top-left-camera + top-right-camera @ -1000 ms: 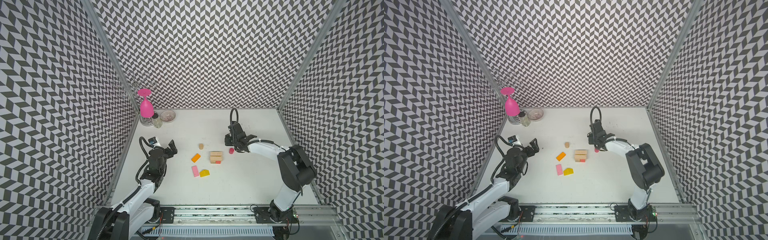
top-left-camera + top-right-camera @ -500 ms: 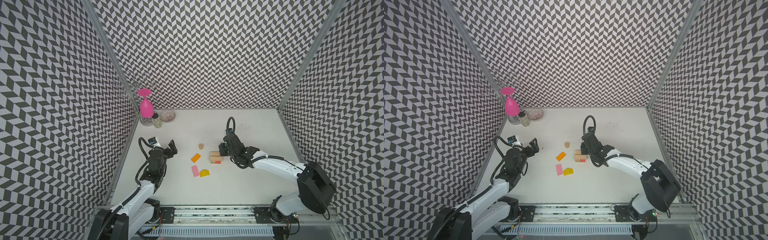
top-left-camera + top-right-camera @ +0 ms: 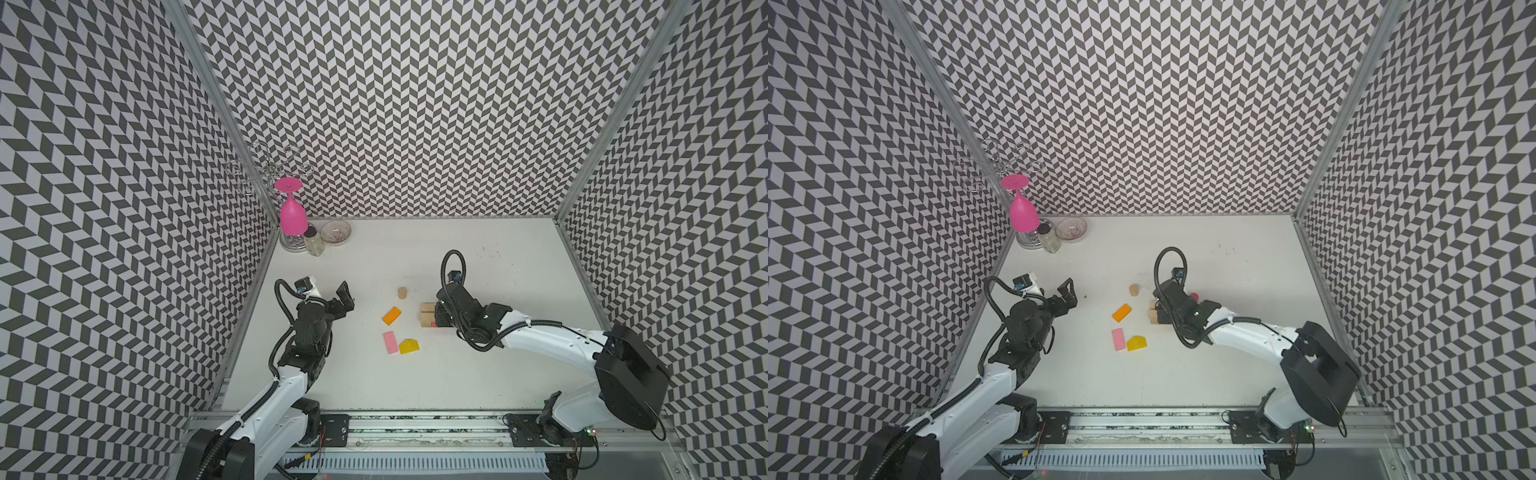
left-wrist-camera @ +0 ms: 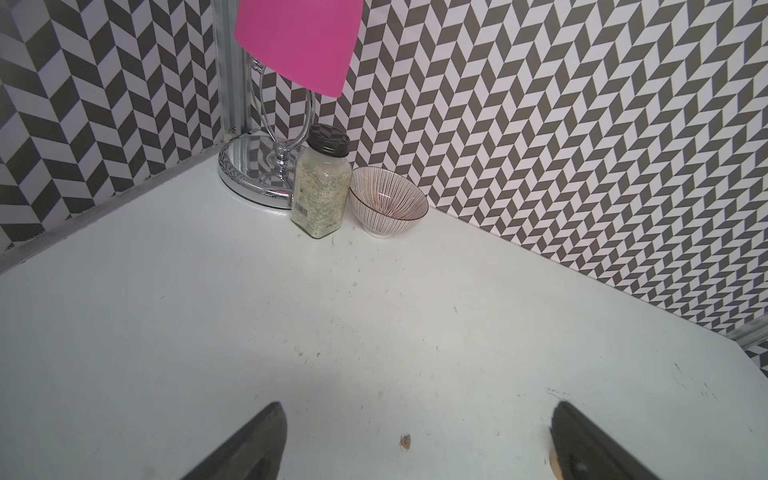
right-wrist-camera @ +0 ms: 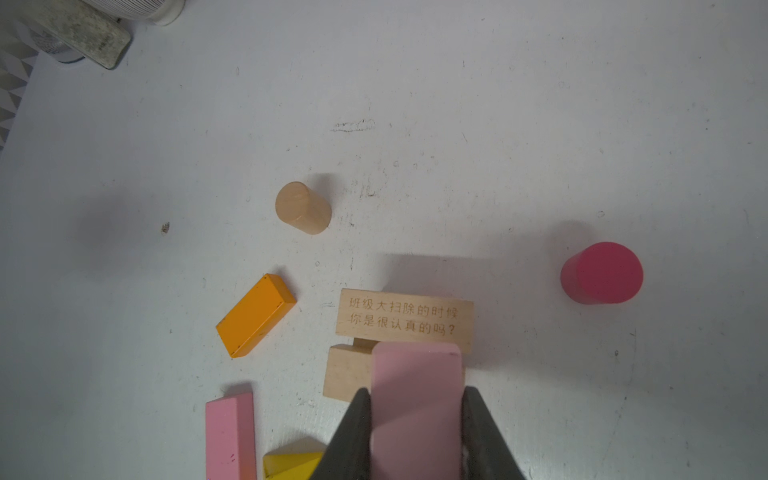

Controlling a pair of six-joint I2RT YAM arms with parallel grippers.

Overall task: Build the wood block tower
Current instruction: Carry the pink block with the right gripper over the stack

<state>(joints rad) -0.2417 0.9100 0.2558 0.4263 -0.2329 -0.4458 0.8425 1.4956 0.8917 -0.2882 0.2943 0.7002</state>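
Right pincer (image 5: 415,395) clenches a pink block (image 5: 417,370) at the tower (image 3: 427,314), a low tan stack near the middle of the table (image 3: 478,374). The left pincer (image 4: 417,411) gapes empty, well apart. Best to lower slowly, square it across the engraved tan bar (image 5: 405,318), then release gently.

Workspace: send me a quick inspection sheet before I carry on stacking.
Surface: white tabletop, scuffed, a small crumb near the left gripper.
Job's things: tan stack with an engraved bar uppermost; tan cylinder, orange block, pink bar, yellow house block, red cylinder loose around it.
Clutter: pink goblet hanging on a chrome rack, spice jar, striped bowl, all in the far left corner.
Grippers: left gripper open, empty; right gripper shut on a pink block over the tan stack.
Cables: black loops at both wrists, no snag seen.
Surroundings: chevron walls, rail in front.
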